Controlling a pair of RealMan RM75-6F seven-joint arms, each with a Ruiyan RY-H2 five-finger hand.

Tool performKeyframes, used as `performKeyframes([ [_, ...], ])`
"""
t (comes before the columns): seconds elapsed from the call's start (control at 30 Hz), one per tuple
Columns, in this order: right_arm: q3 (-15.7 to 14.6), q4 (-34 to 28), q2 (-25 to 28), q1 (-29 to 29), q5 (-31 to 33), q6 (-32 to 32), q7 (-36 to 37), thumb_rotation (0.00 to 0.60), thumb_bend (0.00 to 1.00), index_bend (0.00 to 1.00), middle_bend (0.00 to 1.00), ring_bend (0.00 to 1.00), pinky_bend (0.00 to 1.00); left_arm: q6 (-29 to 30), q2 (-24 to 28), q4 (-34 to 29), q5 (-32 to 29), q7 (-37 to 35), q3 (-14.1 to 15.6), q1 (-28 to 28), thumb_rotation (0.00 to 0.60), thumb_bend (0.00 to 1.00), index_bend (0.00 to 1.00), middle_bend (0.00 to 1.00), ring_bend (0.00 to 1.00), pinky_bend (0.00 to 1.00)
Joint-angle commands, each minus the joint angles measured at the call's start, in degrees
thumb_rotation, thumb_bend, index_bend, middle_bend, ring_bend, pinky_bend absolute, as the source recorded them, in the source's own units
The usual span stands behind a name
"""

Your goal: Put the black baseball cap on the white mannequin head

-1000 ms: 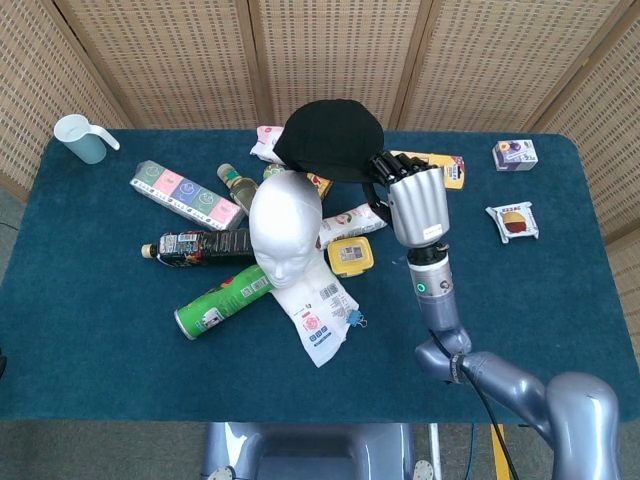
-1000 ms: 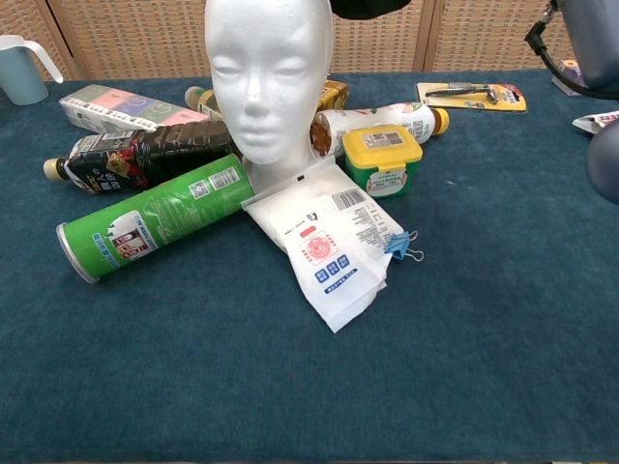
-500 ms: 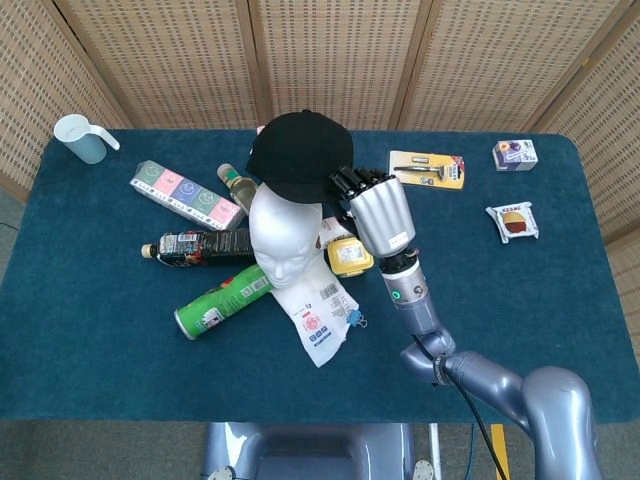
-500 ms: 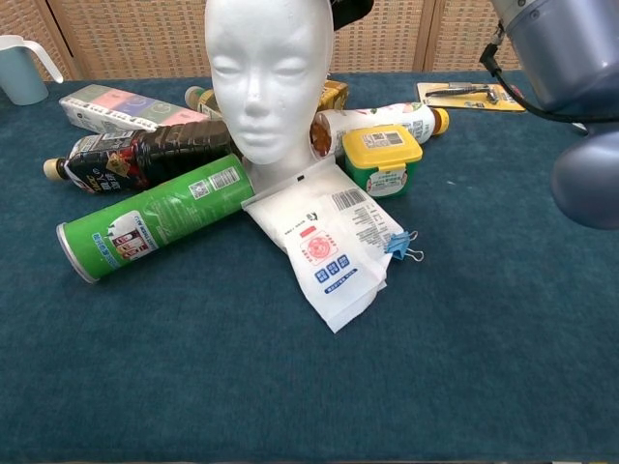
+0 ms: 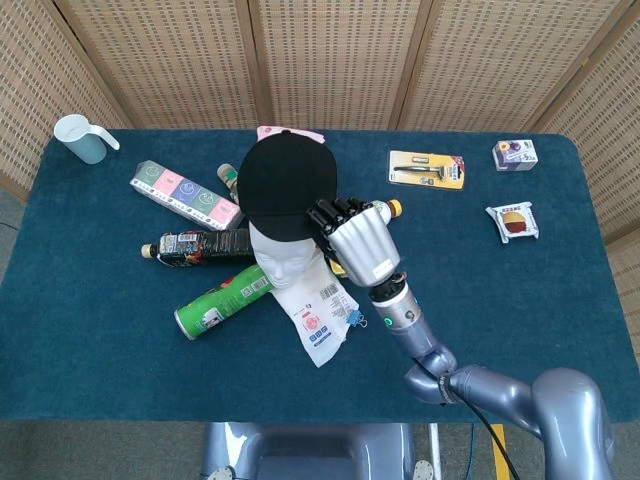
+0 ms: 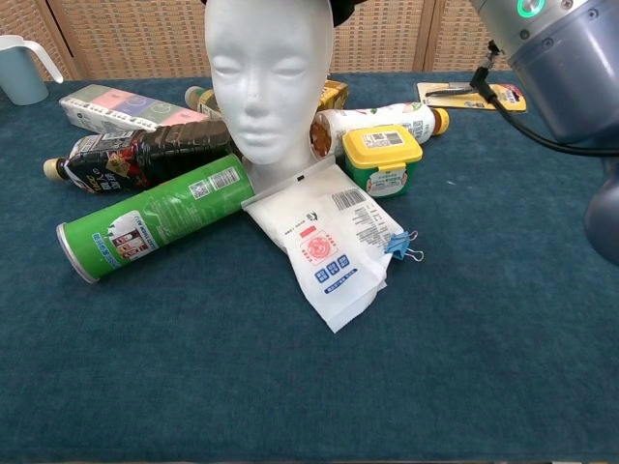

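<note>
Nearest me in the chest view lies the white packet (image 6: 329, 242) with a blue clip (image 6: 401, 246) at its edge, and beside it the green can (image 6: 145, 224) on its side. Just behind stand the head (image 6: 268, 72), the dark bottle (image 6: 135, 155) to its left and the yellow tub (image 6: 383, 158) to its right.

From the head view I see the cap (image 5: 287, 187) held over the head, hiding the crown, with the face showing below its lower edge. My right hand (image 5: 355, 238) is just to the right of the cap, fingers (image 5: 332, 215) curled onto the cap's right edge, so I read it as holding the cap there. The back of the hand faces the camera. The forearm runs down and right from the wrist toward the bottom of the frame, where the elbow bends. In the chest view only part of that arm (image 6: 561, 68) shows at the upper right.

I cannot see my left hand in either view.

Farther back lie the tool card (image 5: 427, 169) and, at the far left corner, the blue cup (image 5: 81, 138).
</note>
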Motion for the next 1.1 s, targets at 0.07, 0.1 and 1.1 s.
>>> performKeyframes([
  [0.07, -1.8, -5.5, 1.5, -1.5, -0.2, -1.6, -6.2, 0.6, 0.82, 0.57, 0.59, 0.69, 0.81, -0.2, -0.2, 0.2, 0.0, -0.1, 0.0, -0.1, 0.6, 0.35, 0.55, 0.42, 0.29, 0.32],
  [0.1, -2.2, -6.7, 1.7, -1.8, -0.2, -2.0, -8.0, 0.6, 0.82, 0.57, 0.59, 0.69, 0.81, -0.3, -0.3, 0.3, 0.0, -0.1, 0.0, -0.1, 0.6, 0.35, 0.55, 0.42, 0.29, 0.32],
  [1.1, -2.1, -19.0, -0.4, -4.2, 2.2, -7.5, -26.1, 0.6, 0.79, 0.58, 0.6, 0.69, 0.81, -1.6, -1.6, 2.5, -0.4, -1.6, 0.0, -0.5, 0.6, 0.35, 0.55, 0.41, 0.29, 0.32],
])
